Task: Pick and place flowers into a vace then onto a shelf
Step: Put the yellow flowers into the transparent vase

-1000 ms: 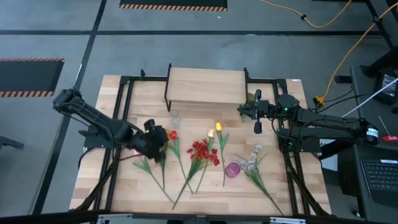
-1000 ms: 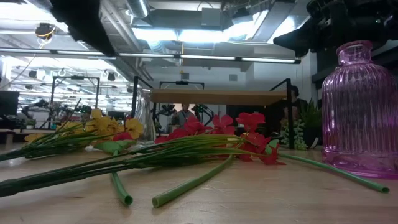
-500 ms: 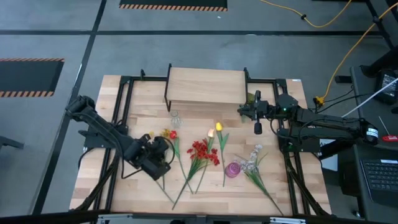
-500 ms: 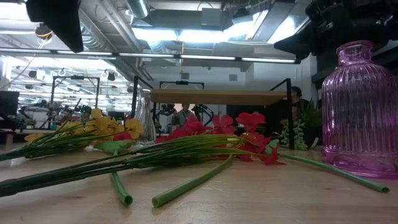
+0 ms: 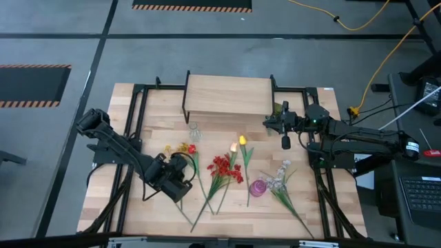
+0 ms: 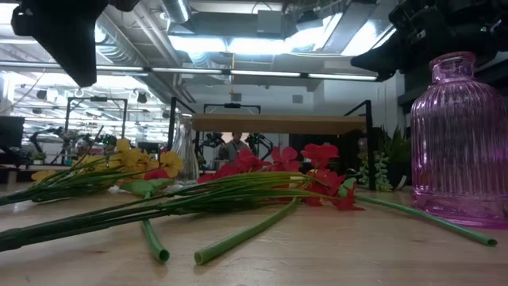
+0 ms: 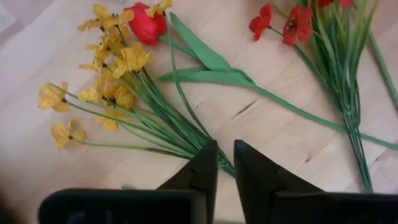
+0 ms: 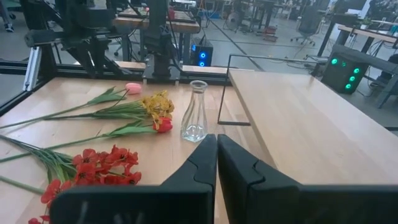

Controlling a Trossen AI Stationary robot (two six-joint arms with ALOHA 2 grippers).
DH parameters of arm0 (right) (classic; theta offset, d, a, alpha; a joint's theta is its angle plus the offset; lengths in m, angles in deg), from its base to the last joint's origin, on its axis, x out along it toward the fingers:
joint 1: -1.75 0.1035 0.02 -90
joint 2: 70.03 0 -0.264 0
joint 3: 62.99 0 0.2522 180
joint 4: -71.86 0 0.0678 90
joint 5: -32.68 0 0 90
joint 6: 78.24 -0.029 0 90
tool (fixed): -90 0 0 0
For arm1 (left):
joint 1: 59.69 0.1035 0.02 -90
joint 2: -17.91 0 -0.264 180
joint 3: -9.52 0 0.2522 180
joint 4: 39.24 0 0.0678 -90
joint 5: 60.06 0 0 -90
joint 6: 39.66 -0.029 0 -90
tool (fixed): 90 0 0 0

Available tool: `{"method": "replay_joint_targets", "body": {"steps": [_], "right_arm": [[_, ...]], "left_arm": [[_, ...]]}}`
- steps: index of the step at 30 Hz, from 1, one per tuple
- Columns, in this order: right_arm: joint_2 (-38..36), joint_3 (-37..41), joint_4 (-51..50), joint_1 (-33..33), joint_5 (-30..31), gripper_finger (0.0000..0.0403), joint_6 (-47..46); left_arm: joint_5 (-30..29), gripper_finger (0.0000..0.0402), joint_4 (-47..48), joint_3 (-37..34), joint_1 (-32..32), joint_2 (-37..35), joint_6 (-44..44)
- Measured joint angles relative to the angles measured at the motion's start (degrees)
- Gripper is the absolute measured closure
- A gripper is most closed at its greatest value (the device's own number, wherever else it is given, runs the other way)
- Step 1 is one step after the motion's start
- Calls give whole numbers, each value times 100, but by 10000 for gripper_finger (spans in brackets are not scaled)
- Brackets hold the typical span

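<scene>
A: Where are the flowers found?

B: They are spread flat on the table (image 5: pixel 131 103). The yellow spray (image 7: pixel 102 93) and a red tulip (image 7: pixel 148 25) are laid beside a red spray (image 5: pixel 222 167). The clear glass vase (image 8: pixel 195 112) is stood near the shelf (image 5: pixel 227 95); a pink vase (image 6: pixel 456 135) is set further forward.

A: What could go wrong?

B: Several thin stems could be caught together, since they are bunched where the left gripper (image 7: pixel 225 163) is aimed. A stem could also be pinched too near its end and slip.

A: And the fingers?

B: They are parted only slightly, directly over the yellow spray's stems; nothing is gripped. The right gripper (image 8: pixel 216 155) is pressed together, empty, by the shelf.
</scene>
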Motion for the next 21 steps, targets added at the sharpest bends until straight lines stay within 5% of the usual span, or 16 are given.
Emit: {"method": "replay_joint_targets", "body": {"steps": [11,16,21], "right_arm": [[-2,0,-178,1,0,385,2],[-2,0,-286,2,0,385,4],[-2,0,-293,1,0,385,7]], "left_arm": [[460,244,5,-2,0,439,1002],[1278,228,8,-4,47,720,1181],[1222,231,8,-7,155,872,1645]]}}
